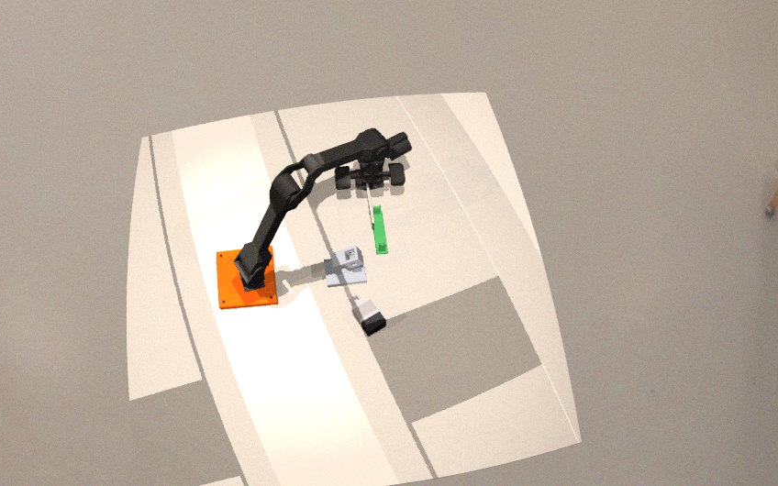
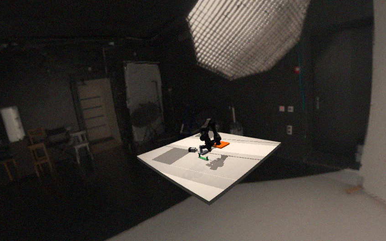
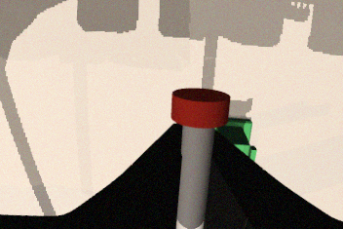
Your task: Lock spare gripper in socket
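Note:
My gripper (image 1: 369, 185) is shut on the lock pin (image 1: 370, 205) (image 3: 196, 176), above the table. The pin's red head (image 3: 201, 112) shows at the fingertips in the wrist view; its pale shaft reaches down the top view, its end beside the green cradle. The grey mount (image 1: 346, 280) stands apart from the pin, its upright socket (image 1: 352, 256) with no pin visible through it. The spare gripper (image 1: 369, 312) (image 2: 192, 149), pale with a black end, lies beyond the mount, undocked, its narrow spigot end towards the mount.
A green cradle (image 1: 380, 230) (image 2: 202, 157) with raised ends lies close to the pin and right of the mount. The arm's orange base plate (image 1: 228, 298) (image 2: 225, 145) is left of the mount. Shadows and light bands cross the table (image 1: 452, 229).

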`<state>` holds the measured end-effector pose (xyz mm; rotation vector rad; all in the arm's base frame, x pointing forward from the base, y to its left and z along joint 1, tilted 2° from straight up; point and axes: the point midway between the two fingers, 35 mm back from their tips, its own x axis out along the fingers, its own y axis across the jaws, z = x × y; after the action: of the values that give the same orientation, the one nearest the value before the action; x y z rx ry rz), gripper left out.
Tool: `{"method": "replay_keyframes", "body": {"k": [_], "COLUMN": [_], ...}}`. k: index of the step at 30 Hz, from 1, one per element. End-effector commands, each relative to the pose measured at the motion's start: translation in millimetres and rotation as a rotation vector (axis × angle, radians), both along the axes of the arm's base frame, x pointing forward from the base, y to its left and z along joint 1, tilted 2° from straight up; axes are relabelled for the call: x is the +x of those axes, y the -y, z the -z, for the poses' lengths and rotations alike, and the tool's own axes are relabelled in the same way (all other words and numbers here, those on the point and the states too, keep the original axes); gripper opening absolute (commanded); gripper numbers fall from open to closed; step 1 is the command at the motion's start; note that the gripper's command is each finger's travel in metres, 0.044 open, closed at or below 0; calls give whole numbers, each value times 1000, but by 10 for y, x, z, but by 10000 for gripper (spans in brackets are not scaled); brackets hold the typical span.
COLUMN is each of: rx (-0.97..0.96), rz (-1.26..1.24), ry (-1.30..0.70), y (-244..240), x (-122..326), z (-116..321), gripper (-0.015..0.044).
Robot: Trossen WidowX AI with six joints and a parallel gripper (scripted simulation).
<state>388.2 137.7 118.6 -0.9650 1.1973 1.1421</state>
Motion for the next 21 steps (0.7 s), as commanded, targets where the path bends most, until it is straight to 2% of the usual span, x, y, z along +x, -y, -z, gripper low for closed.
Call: {"method": "replay_keyframes", "body": {"k": [1, 9, 21], "rx": [1, 1, 2], "rz": [11, 19, 18], "ry": [4, 5, 7], "y": [-24, -70, -66], "x": [98, 272, 282], "z": [-13, -1, 140], "gripper": [0, 0, 0]}}
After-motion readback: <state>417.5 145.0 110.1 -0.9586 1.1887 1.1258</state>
